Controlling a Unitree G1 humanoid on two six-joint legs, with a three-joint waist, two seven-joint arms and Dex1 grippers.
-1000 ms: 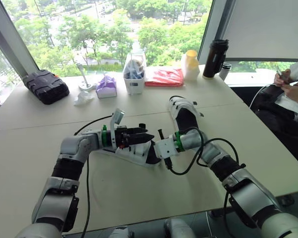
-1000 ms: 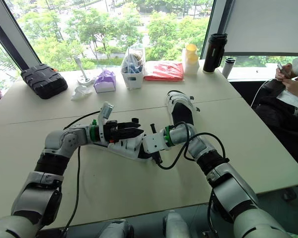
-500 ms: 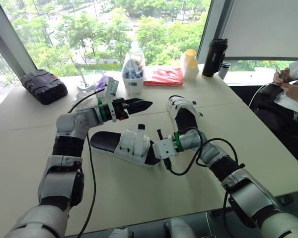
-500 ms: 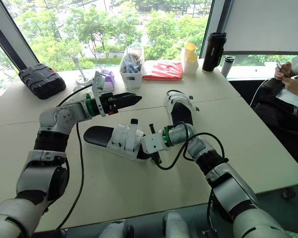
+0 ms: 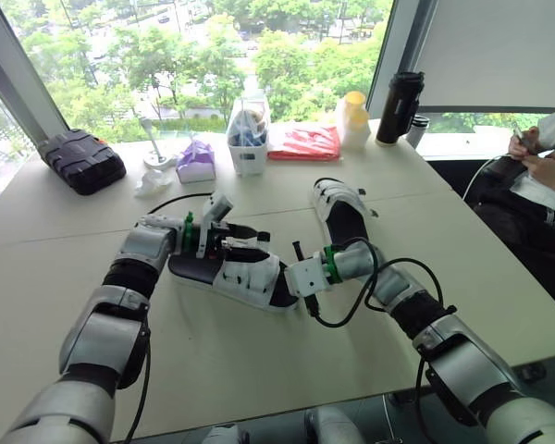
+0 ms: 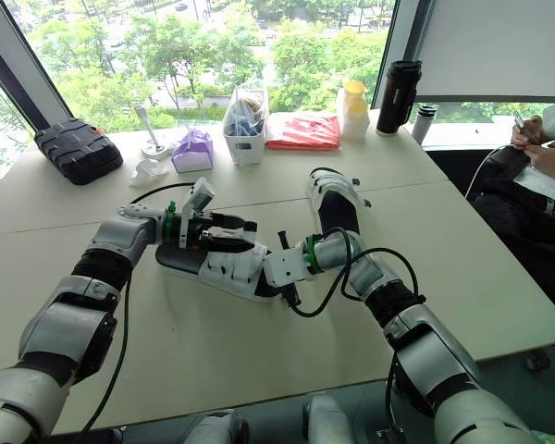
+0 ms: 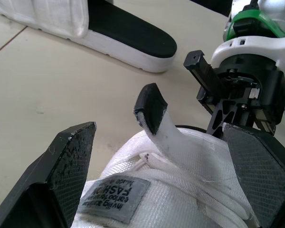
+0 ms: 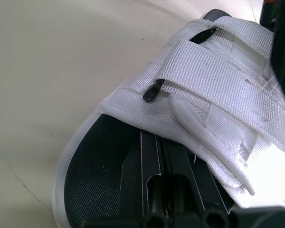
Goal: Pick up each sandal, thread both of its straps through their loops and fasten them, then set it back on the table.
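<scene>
Left wrist view: the left tool (image 7: 159, 142) is spread wide, one finger on each side of the sandal's (image 5: 245, 277) upper. Between them a white strap (image 7: 154, 114) stands up loose, its black tip free in the air. The sandal lies on the desk (image 5: 259, 370) at mid-frame. The right tool (image 8: 159, 161) is at its toe end, fingers together and poked into the toe opening on the footbed. This looks like steadying rather than gripping. In the right wrist view the front strap (image 8: 213, 80) lies flat across the upper and looks fastened.

So the step in hand is likely the second strap of this sandal. The next move calls for closing the left tool on the raised tip, then laying it down onto its fastening patch while the right tool keeps the sandal from sliding. The strap is limp, so a grasp close to the tip should steer it best. The second sandal (image 5: 342, 213) lies up and right of centre; I cannot tell how its straps stand.

Along the top of the frame:
- A white bin (image 5: 250, 139) holds dark and bluish items that I cannot identify.
- A black tumbler (image 5: 400, 106) and a yellow-capped bottle (image 5: 354, 120) are lidded, so their contents are hidden.
- A black case (image 5: 83, 159) at upper left is shut.
</scene>
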